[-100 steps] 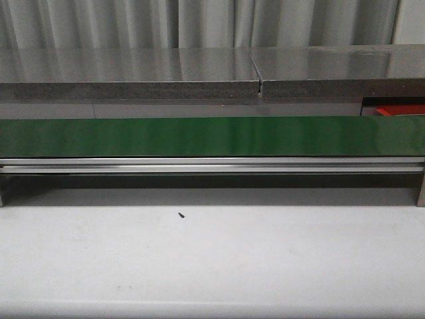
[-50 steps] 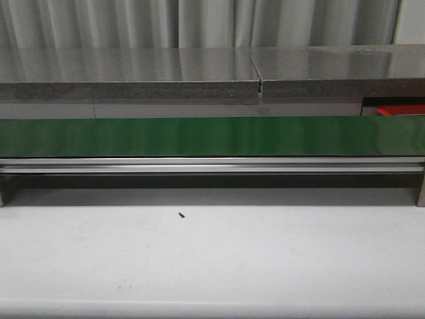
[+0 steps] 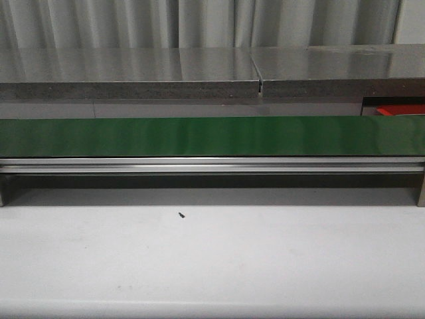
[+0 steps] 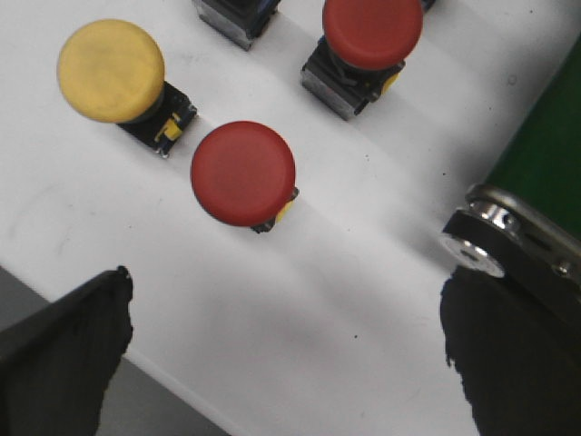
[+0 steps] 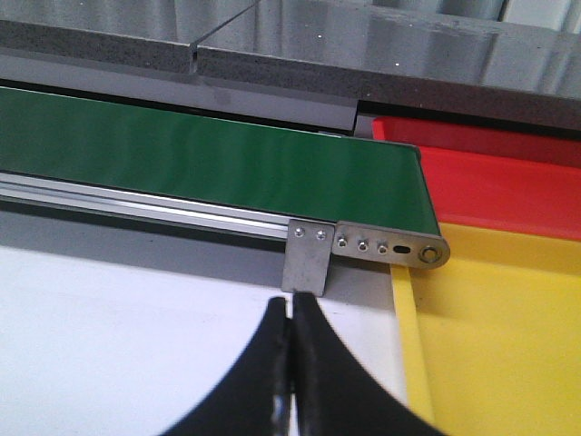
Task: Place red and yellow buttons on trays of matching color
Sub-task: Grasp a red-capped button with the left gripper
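**Buttons wait under the left gripper; trays sit by the right**

Seen from the front, a long green conveyor belt (image 3: 212, 136) runs the full width, with an aluminium rail (image 3: 212, 165) beneath it and a grey stone ledge (image 3: 133, 73) behind. The white table (image 3: 212, 259) in front carries only a small dark speck (image 3: 180, 214), at about 11 o'clock from the table's middle. A sliver of the red tray (image 3: 402, 109) shows at 3 o'clock, behind the belt near its right end. Neither arm appears in this view.

The left wrist camera looks down at a slant on the buttons. A yellow button (image 4: 111, 71) stands apart from a red button (image 4: 242, 173), and a second red button (image 4: 372, 32) stands beyond that; a further grey base (image 4: 234, 18) is cut off at the frame edge, its cap colour unseen. All rest on the white surface, none touching another. The left gripper (image 4: 281, 363) has its fingers (image 4: 68, 363) spread wide with nothing between them, above the tabletop and short of the nearest red button. The belt's end roller (image 4: 481, 250) lies near the other finger.

The right wrist camera shows the right gripper (image 5: 292, 381) with its fingers pressed together, holding nothing, over the white table. Ahead of it is the belt's end bracket (image 5: 307, 259). Just beside that sits the yellow tray (image 5: 499, 336), with the red tray directly behind it, the two touching edge to edge.
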You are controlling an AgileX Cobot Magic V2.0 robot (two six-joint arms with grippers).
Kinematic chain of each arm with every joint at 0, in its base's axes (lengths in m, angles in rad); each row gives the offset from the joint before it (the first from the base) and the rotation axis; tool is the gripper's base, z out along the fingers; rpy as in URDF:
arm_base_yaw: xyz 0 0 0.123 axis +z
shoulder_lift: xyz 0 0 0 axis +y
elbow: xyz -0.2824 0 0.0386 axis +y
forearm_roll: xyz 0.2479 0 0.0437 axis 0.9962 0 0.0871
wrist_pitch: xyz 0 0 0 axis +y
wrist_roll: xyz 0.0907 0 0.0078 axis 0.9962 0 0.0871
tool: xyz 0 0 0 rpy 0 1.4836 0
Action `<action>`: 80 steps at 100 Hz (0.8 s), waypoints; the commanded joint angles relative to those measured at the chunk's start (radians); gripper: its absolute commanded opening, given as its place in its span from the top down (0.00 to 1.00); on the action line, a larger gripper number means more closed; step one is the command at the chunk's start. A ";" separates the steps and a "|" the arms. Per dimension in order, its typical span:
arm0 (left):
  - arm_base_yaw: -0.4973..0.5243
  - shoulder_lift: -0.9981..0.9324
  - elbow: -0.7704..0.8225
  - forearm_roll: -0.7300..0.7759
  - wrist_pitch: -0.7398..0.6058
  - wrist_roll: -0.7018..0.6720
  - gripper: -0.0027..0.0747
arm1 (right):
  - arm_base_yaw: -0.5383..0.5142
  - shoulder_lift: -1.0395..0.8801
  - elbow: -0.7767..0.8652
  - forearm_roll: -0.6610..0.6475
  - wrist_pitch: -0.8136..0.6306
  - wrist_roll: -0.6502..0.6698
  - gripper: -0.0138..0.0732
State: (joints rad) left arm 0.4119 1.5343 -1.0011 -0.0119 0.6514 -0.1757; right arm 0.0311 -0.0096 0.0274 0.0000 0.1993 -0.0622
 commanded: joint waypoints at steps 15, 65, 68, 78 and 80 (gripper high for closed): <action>0.003 0.049 -0.104 -0.006 -0.014 -0.003 0.11 | 0.000 -0.018 -0.001 -0.011 -0.076 -0.002 0.92; 0.021 0.182 -0.188 -0.010 0.013 -0.003 0.11 | 0.000 -0.018 -0.001 -0.011 -0.076 -0.002 0.92; 0.021 0.188 -0.190 -0.013 0.010 -0.003 0.11 | 0.000 -0.018 -0.001 -0.011 -0.076 -0.002 0.92; 0.021 0.205 -0.199 -0.015 0.007 -0.003 0.11 | 0.000 -0.018 -0.001 -0.011 -0.076 -0.002 0.92; 0.021 0.208 -0.202 -0.015 0.005 -0.003 0.11 | 0.000 -0.018 -0.001 -0.011 -0.076 -0.002 0.92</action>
State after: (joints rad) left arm 0.4323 1.7720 -1.1671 -0.0164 0.6872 -0.1757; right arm 0.0311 -0.0096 0.0274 0.0000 0.1993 -0.0622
